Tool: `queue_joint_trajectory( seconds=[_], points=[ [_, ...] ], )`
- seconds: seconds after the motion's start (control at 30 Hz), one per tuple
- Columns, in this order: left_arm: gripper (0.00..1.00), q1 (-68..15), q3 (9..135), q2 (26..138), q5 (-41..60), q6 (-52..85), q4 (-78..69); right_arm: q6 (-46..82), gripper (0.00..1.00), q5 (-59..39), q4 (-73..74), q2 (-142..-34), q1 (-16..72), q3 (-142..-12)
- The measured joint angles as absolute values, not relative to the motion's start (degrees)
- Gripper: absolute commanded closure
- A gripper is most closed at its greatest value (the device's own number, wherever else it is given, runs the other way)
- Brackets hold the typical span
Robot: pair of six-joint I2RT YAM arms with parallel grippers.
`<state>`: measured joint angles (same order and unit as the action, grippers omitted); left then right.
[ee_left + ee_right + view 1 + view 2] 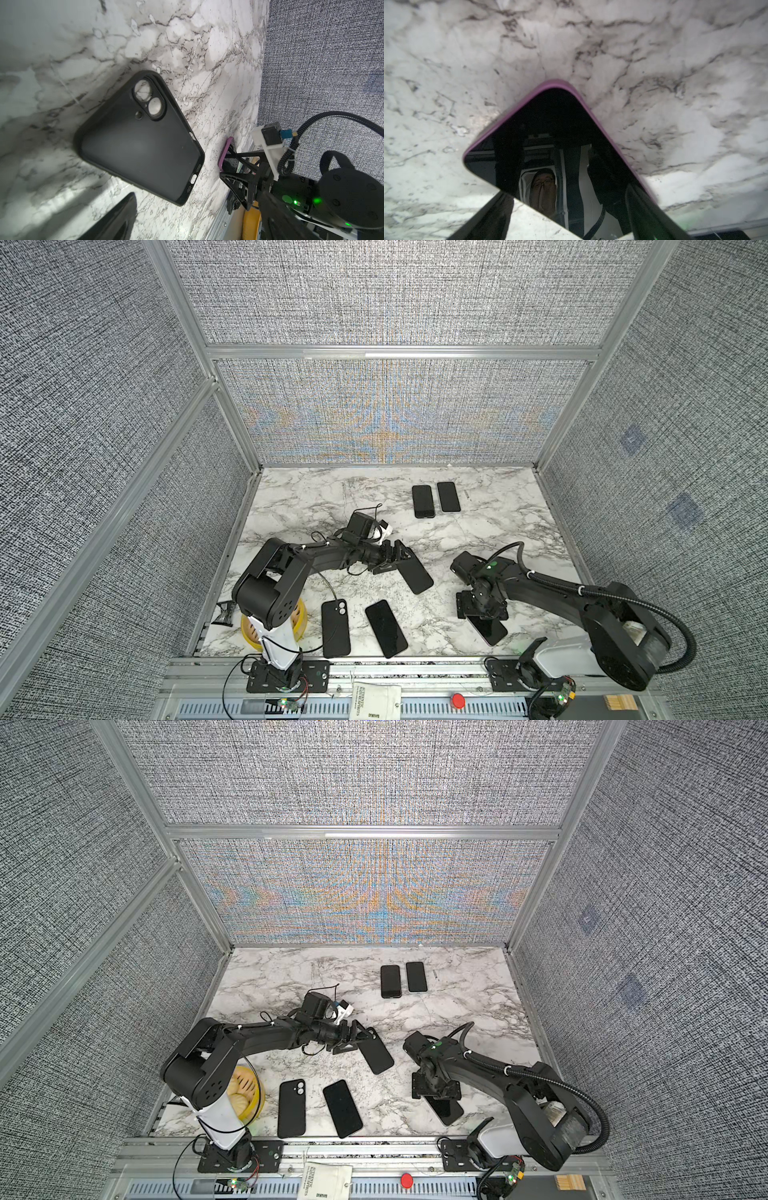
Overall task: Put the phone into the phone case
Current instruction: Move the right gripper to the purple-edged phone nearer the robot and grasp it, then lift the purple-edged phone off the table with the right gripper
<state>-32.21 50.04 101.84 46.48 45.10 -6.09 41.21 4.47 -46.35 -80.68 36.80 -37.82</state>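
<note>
The empty black phone case [417,573] [376,1052] lies open side up in mid-table, its camera cutout showing marble in the left wrist view [141,141]. My left gripper [398,561] [358,1041] hovers open at the case's far end, gripping nothing; both fingers show in its own view. The phone [492,630] [449,1110] [550,128], dark screen up with a purple rim, lies flat near the front right. My right gripper [482,614] [436,1094] [566,193] stands open astride it, one finger beside a long edge with marble between.
Two dark phones [423,501] [448,497] lie side by side at the back. A black slab with two camera holes [335,628] and another dark phone [385,628] lie near the front edge. A yellow basket [300,620] stands behind the left arm's base.
</note>
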Motion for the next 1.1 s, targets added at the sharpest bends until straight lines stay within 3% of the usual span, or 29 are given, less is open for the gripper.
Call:
queue_joint_trajectory(
  seconds=[0.9, 1.1],
  points=[
    [0.07, -32.1, 50.3, 104.6, 47.8, 45.7, -8.1, 42.1, 0.16, 2.7, -47.4, -84.5, 27.1, -41.6],
    [0.07, -31.4, 51.1, 105.3, 48.6, 45.7, -8.1, 40.7, 0.16, 4.1, -36.7, -80.8, 26.7, -40.9]
  ],
)
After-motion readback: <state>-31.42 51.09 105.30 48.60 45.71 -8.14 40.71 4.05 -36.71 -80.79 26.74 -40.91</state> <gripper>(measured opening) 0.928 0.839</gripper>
